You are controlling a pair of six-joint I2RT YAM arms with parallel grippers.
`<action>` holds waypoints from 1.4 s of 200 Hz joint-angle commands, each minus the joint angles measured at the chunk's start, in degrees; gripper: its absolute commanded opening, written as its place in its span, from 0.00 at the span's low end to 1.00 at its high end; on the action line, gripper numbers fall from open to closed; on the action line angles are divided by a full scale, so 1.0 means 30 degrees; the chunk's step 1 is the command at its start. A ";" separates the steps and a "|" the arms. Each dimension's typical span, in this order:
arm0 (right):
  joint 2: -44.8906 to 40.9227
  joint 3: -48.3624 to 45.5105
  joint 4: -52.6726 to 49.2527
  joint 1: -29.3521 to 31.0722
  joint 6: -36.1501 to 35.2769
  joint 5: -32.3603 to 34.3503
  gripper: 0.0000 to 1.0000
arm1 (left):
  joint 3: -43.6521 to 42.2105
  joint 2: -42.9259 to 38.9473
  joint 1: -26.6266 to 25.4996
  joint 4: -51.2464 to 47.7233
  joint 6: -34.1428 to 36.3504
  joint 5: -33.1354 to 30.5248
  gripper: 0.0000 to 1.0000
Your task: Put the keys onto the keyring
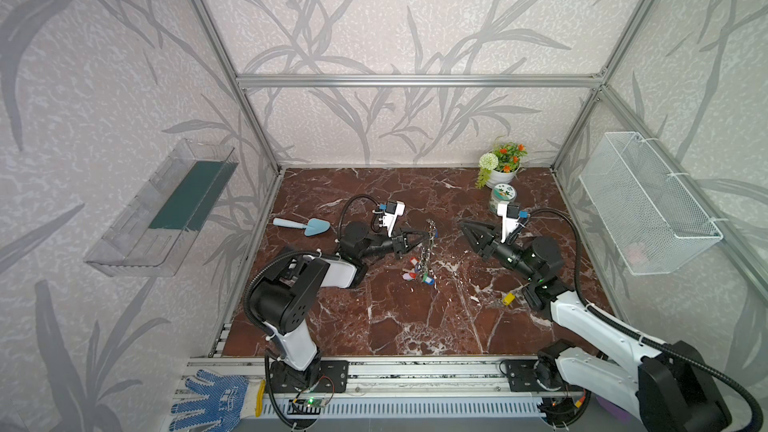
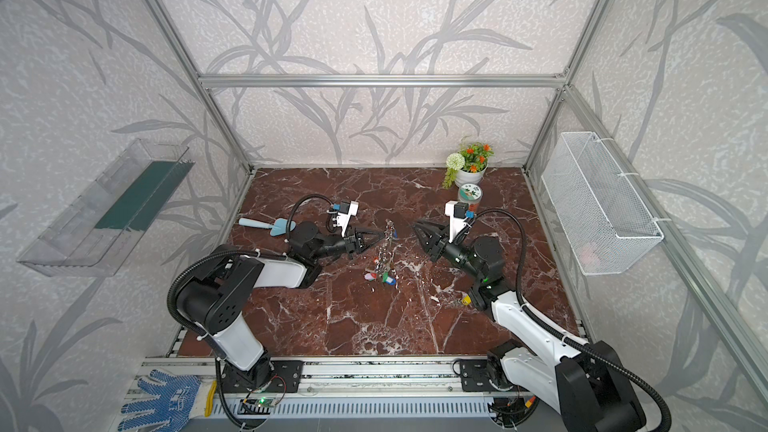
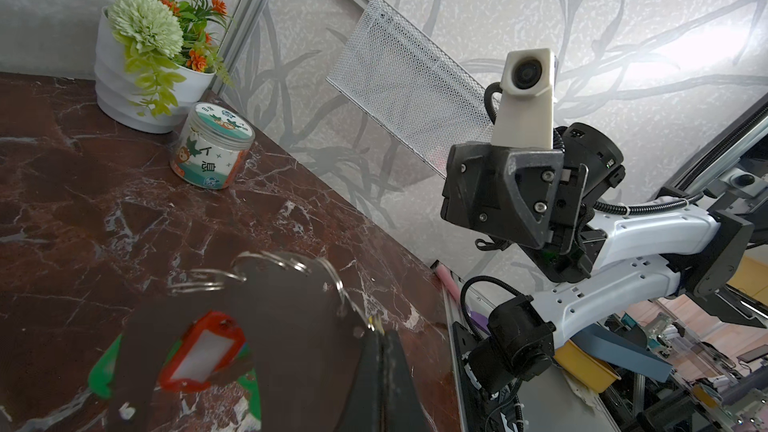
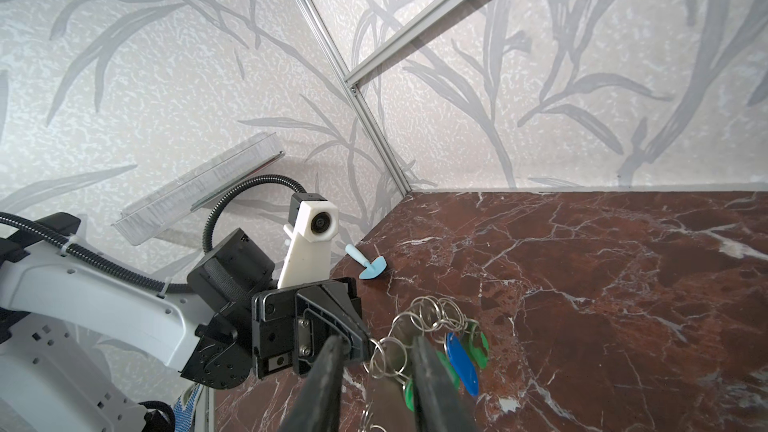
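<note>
Currently keyring (image 1: 424,253) hangs tags-down from clamping left end effector (image 1: 427,234); right end effector (image 1: 464,225) agape.

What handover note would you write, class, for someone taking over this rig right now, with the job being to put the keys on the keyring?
Left tool: shut on the keyring, held up over mid-table, coloured tags hanging low.
Right tool: open, empty, facing the keyring, apart from it.
The keys, yellow tag: lying on the table beside the right arm, not held.
Done: keyring raised.
Left: pick up the keys and thread them on.
</note>
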 commanded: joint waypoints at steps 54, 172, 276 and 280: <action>-0.1481 0.0271 -0.2308 -0.0631 -0.0513 -0.1252 0.43 | 0.4166 -0.4910 -0.0815 -1.3167 0.7452 -0.0932 0.00; -0.1890 0.0859 -0.2622 -0.0521 -0.1499 -0.3504 0.53 | 1.6551 -0.5383 -0.1971 -3.9979 2.2067 -0.4631 0.00; 0.0094 0.1819 -0.2007 0.1645 -0.3028 -0.5520 0.50 | 1.9243 -0.3561 -0.3227 -4.2380 2.3511 -0.4639 0.00; 0.0101 0.1833 -0.2009 0.1676 -0.3065 -0.5602 0.49 | 1.9251 -0.3533 -0.3229 -4.2356 2.3507 -0.4586 0.00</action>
